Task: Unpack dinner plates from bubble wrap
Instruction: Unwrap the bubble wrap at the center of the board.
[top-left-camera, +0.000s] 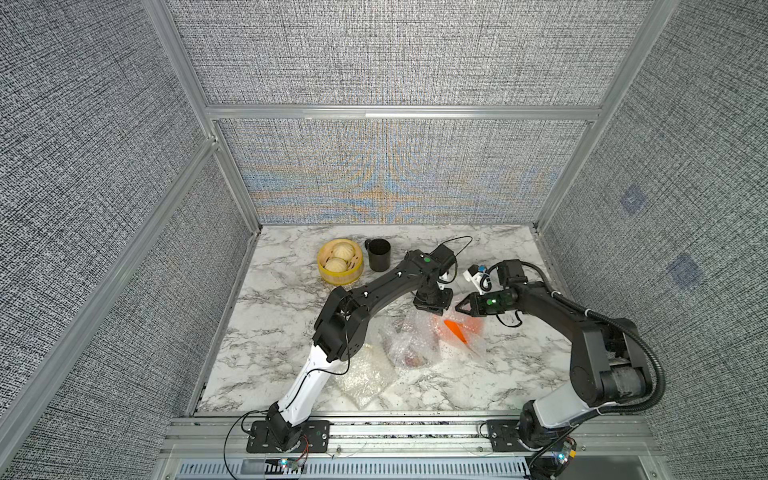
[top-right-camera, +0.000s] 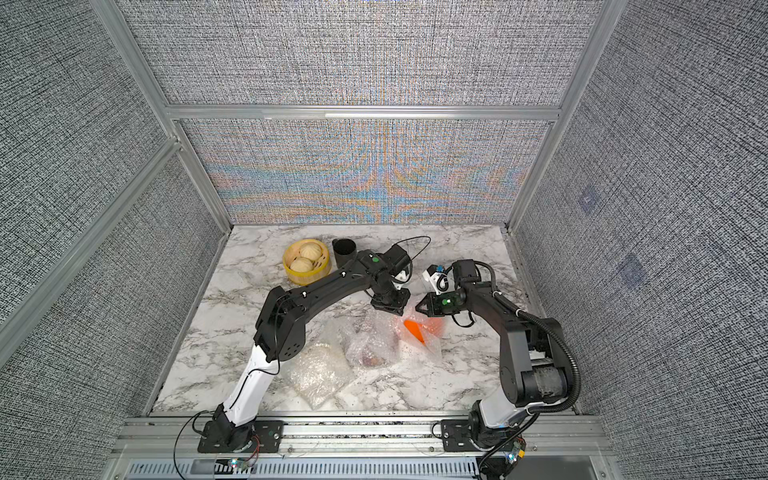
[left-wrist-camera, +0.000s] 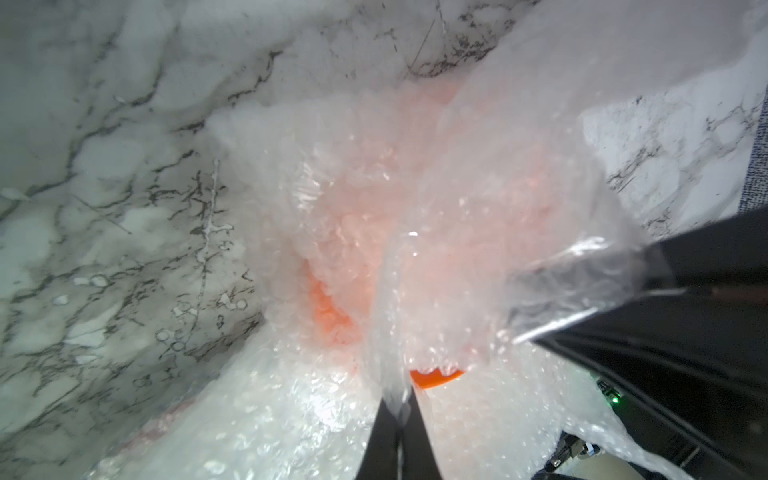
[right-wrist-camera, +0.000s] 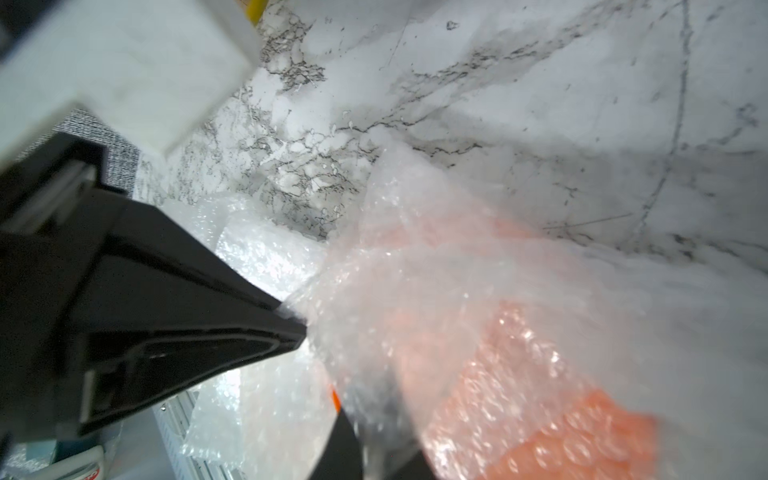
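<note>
Pinching a raised fold of the wrap (left-wrist-camera: 415, 249), the left gripper (left-wrist-camera: 400, 409) is pointing steeply down, and its jaws are pressing together on the film with no gap showing in the left wrist view. The right gripper (top-left-camera: 458, 308) is tilted halfway down, with its tip aiming at the left gripper and standing just beside it. Its jaws are likewise clamping an edge of the same wrap: in the right wrist view, film is running between the fingers (right-wrist-camera: 343, 453). The orange plate (top-left-camera: 455, 330) is sitting just below both tips and is mostly veiled by the wrap, with one bare sliver showing in both top views. Whether the plate is resting flat on the table (top-left-camera: 519, 374) cannot be told. A second bundle (top-left-camera: 409, 349) is lying near the left gripper, on the side toward its arm base, and something dark red is showing through its film. A third bundle (top-left-camera: 361, 380) is lying flat further toward that base, beside the forearm, and its contents are unclear. Beyond the left gripper and well apart from it, a basket (top-left-camera: 340, 274) holding pale buns and a black cup (top-left-camera: 378, 259) are standing side by side.
</note>
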